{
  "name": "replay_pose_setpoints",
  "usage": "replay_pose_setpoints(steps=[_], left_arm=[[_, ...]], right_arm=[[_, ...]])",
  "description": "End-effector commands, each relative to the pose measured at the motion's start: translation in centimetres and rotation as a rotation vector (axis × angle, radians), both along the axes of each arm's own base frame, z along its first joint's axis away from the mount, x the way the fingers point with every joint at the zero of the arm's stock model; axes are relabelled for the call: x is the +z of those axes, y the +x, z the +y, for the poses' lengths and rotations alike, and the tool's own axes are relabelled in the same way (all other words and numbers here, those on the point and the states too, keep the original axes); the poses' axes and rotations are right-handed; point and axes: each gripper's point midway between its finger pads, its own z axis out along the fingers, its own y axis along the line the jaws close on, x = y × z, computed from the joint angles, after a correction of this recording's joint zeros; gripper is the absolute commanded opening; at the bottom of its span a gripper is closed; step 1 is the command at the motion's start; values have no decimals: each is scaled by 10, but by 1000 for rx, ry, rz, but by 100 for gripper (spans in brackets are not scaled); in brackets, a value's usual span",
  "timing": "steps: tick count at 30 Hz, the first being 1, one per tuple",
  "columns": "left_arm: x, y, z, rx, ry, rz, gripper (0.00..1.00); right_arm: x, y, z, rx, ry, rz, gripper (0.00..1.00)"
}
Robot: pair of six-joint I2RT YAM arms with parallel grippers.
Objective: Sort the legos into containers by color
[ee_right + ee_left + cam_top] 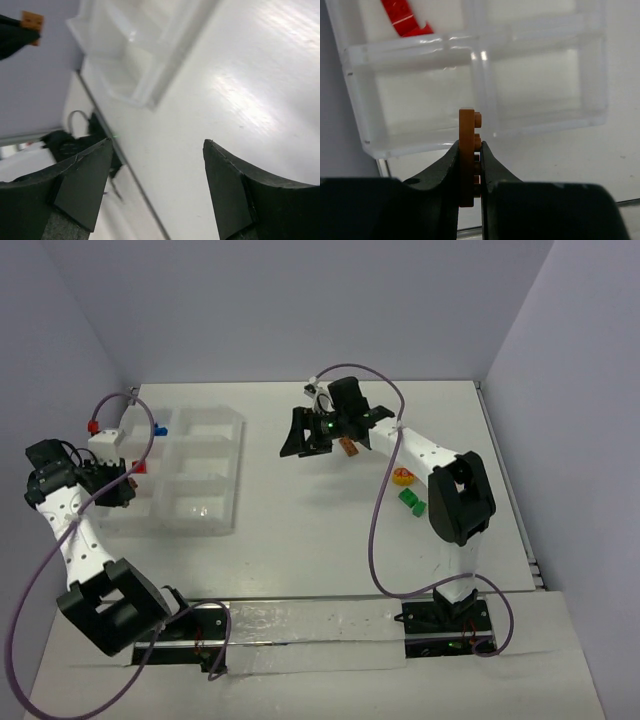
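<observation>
Left end effector [470, 157] pinching orange plate [466, 125] by its flat faces; judged light, stiff, slick; tray [485, 90] at 12 o'clock. Right end effector [157, 185] spread, seemingly empty.

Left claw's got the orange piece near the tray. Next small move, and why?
Probably ease the left claw forward over the empty compartment just ahead, then open. It is shut on the orange piece, and the red piece sits in a different compartment beyond.

White table [300, 540] enclosed by plain pale lilac-grey panels: rear wall [300, 300], left wall [45, 370], right wall [585, 390]. Lighting even, shadows soft. Glossy strip [310, 625] runs along near edge.
</observation>
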Motion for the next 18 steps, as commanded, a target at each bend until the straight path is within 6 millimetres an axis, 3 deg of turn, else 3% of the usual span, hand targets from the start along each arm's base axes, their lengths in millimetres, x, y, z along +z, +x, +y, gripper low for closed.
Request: replay_pose_setpoints(steps=[1, 7, 12, 18], left_arm=[[-10, -1, 33, 26, 88, 54, 7], [-41, 7, 51, 62, 116, 99, 14], [-54, 16, 57, 68, 104, 107, 25], [-59, 26, 58, 60, 68, 105, 47]], right_arm=[[16, 22, -42, -75, -222, -243, 86], [-2, 46, -74, -148, -386, -310, 87], [-18, 61, -95, -180, -474, -321, 87], [-41, 83, -123, -217, -609, -334, 86]])
